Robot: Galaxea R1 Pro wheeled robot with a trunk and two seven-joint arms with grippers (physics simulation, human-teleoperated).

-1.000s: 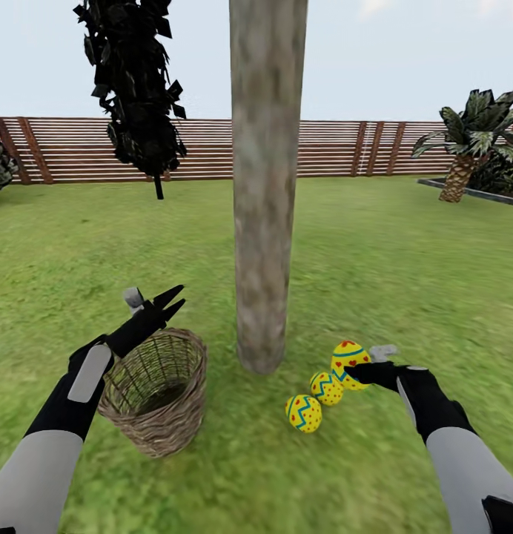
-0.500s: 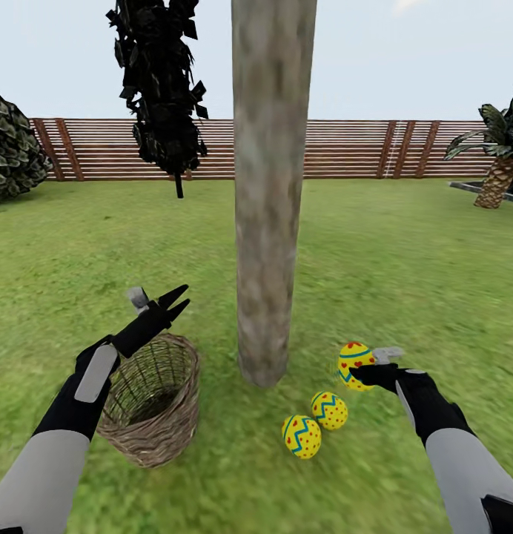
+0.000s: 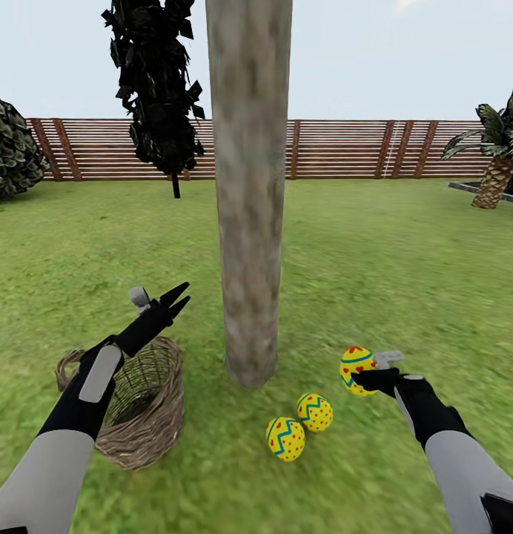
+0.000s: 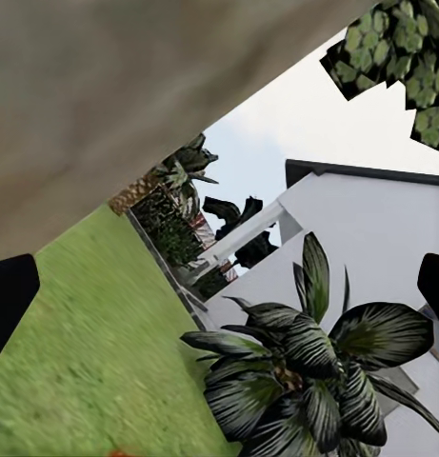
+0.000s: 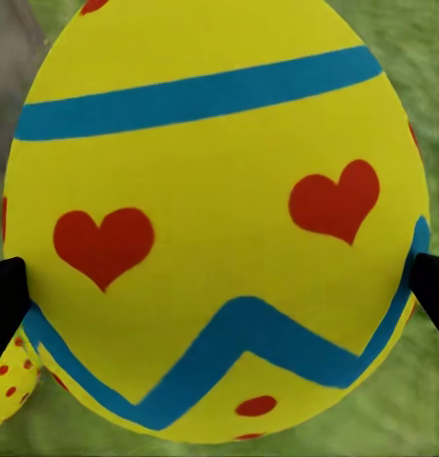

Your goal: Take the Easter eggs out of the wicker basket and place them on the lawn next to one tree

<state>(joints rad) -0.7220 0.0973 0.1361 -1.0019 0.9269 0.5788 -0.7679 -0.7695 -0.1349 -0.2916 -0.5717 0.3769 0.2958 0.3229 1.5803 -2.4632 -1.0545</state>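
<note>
Wicker basket (image 3: 141, 415) seemingly empty on lawn (image 3: 405, 259), two Easter eggs (image 3: 301, 425) near tree (image 3: 247, 222), right gripper (image 3: 366, 375) clamping third egg (image 3: 356, 366), left gripper (image 3: 176, 297) parted, holding nothing.

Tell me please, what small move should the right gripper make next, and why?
Probably lower and open: the right gripper holds the third egg beside the tree, two eggs lie on the lawn, and the wicker basket looks empty.

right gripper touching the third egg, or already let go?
Touching. In the right wrist view both fingertips press the egg's sides; the head view shows the right gripper around it.
</note>
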